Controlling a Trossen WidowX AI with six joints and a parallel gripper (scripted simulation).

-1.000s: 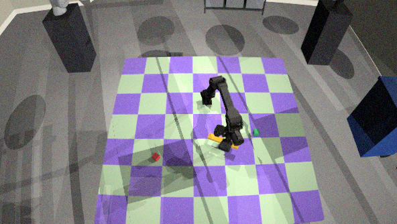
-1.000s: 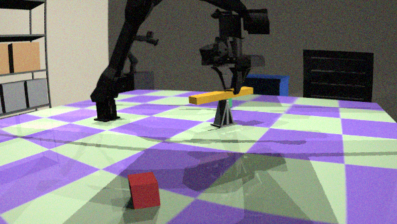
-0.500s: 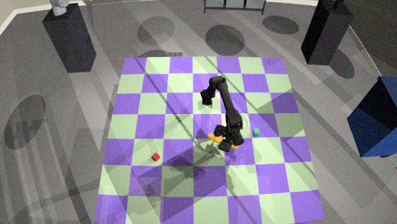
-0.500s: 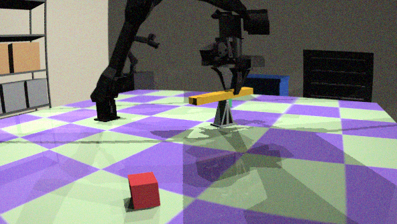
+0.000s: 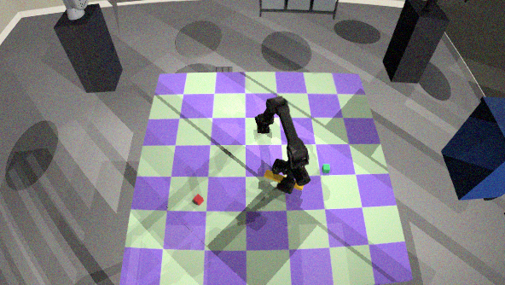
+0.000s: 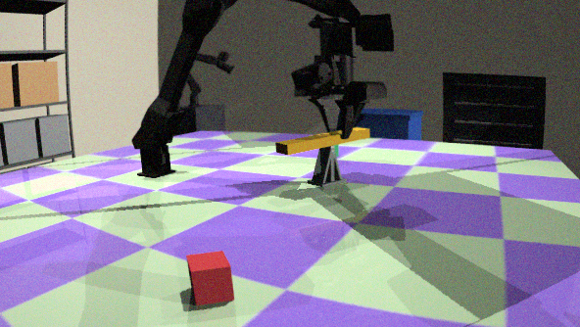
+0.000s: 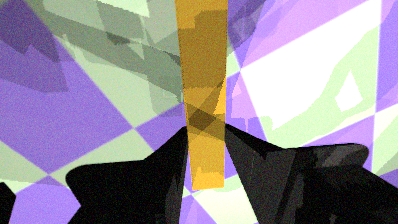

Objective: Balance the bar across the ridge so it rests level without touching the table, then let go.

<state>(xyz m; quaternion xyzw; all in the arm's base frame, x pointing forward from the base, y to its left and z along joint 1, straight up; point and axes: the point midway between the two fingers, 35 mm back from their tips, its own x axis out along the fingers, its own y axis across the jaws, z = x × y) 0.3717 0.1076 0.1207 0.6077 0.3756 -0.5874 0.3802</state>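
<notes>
The orange bar [image 5: 271, 175] [image 6: 318, 140] [image 7: 204, 75] lies across the top of the dark wedge-shaped ridge [image 6: 326, 168], clear of the table and close to level in the exterior view. My gripper [image 5: 291, 183] [image 6: 346, 129] [image 7: 205, 129] is shut on the bar between its middle and its far end, fingers on both long sides. In the wrist view the bar runs straight up from between the black fingers. In the top view the arm hides the ridge and the bar's middle.
A red cube [image 5: 198, 199] [image 6: 210, 277] sits on the checkered table [image 5: 341, 222] toward the front left. A green cube [image 5: 326, 168] sits right of the arm. The arm's base [image 5: 264, 124] [image 6: 154, 157] stands near the table's middle. Dark pillars and a blue box stand off the table.
</notes>
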